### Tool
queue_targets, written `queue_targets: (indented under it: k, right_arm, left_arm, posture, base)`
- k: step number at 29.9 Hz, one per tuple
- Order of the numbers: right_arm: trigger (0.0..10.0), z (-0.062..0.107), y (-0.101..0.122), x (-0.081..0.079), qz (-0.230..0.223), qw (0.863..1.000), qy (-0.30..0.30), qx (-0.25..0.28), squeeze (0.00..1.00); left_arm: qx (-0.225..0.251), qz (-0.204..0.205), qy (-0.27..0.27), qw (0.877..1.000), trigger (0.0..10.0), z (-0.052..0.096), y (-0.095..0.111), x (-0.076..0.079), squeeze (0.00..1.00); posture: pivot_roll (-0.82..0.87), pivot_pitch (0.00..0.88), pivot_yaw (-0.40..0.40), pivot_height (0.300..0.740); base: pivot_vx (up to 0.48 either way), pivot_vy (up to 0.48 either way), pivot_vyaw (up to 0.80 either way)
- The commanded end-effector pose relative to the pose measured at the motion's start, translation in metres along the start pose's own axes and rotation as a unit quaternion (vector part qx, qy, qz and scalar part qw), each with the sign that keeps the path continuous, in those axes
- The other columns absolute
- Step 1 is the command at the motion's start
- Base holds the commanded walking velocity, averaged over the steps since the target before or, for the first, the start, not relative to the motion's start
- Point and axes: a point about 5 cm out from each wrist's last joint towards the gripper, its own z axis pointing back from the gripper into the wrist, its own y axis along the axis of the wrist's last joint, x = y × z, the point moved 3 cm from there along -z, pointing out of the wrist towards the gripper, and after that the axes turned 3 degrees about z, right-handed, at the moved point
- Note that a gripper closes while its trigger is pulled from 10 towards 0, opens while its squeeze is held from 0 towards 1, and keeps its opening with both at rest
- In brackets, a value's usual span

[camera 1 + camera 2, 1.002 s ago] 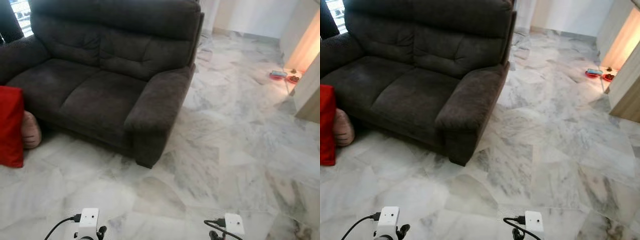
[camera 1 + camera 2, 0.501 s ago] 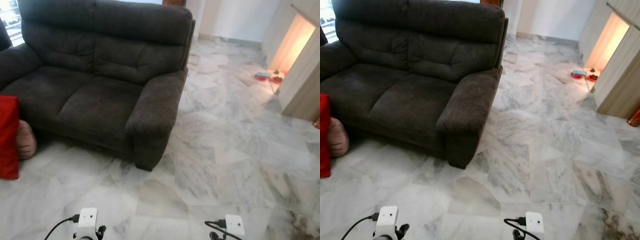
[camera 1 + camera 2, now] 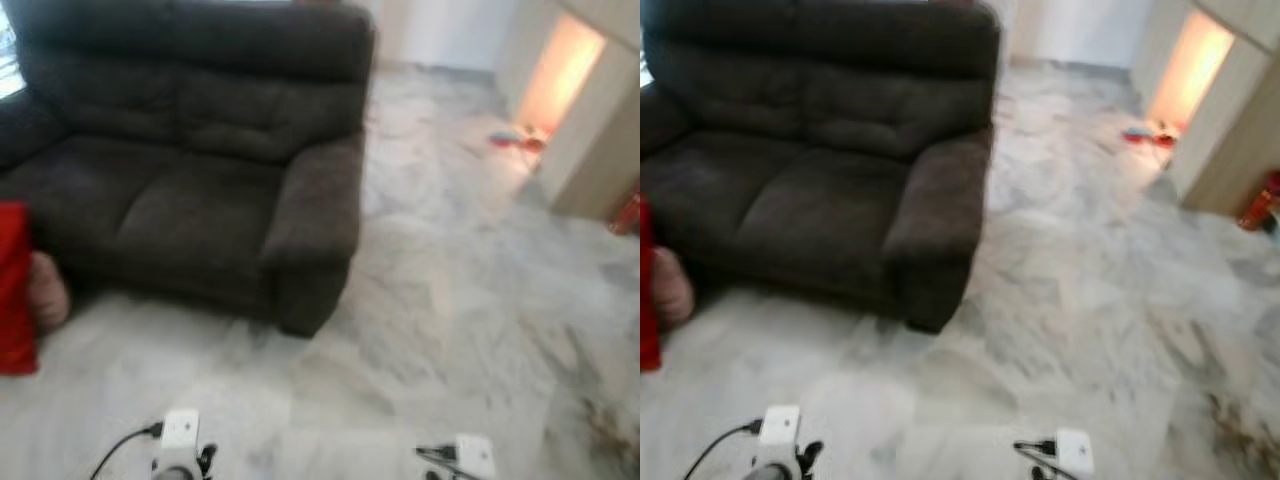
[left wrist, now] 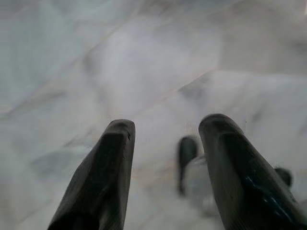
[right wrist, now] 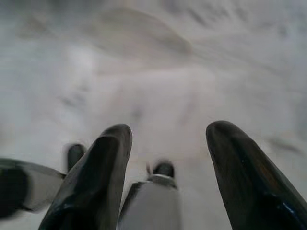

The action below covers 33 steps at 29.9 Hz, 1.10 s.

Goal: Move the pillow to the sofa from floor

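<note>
Hanging low, left end effector point(image 4: 163, 167): we see our two black fingers point(image 4: 103, 177) spread apart with nothing between them, pointed down at the pale marble floor point(image 3: 470, 300).
Right end effector point(image 5: 165, 177): released as well, its fingers point(image 5: 93, 182) parted over the same floor, gripping nothing.
Arms in the head views: our left wrist's white camera block point(image 3: 180, 430) with its black cable sits at the lower edge on the left; the right one point(image 3: 470, 455) sits at the lower edge on the right. Both are well apart from the sofa and the pillow.
Below the fingers: part of our own silver and black body shows blurred in both wrist views; we cannot tell which part.
Pillow point(image 3: 15, 285): red, standing upright on the floor at the far left edge, in front of the sofa's left end.
Beside the pillow: a pinkish rounded thing point(image 3: 48, 290) lies on the floor, touching the pillow's right side and tucked against the sofa base; we cannot tell what it is.
Sofa point(image 3: 200, 170): dark grey, two seats, its cushions bare, its right armrest point(image 3: 315, 215) nearest us.
Farther off: small red items point(image 3: 515, 137) lie on the floor by a warmly lit doorway point(image 3: 560, 75) at upper right, and a red object point(image 3: 1255, 205) stands by the wall at the right edge.
Sharpness: the head views are blurred.
</note>
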Motion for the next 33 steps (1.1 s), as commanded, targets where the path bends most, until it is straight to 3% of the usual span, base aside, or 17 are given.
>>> queue_targets:
  k: [1,33]
  right_arm:
    - [10.0,0.0026,-0.0023,0.0142,-0.001,1.000,-0.018,-0.003,0.00]
    - [10.0,0.0025,-0.0026,0.0137,-0.004,1.000,-0.015,-0.004,0.00]
  left_arm:
    - [-0.004,0.004,-0.009,1.000,10.0,-0.0003,-0.0016,0.0087,0.00]
    - [-0.007,0.003,-0.008,1.000,10.0,-0.0002,-0.0025,0.0086,0.00]
  posture:
    - [0.12,0.024,-0.061,0.740]
    - [0.12,0.031,-0.057,0.740]
  base:
    - [0.000,0.480,0.00]
    - [0.000,0.480,0.00]
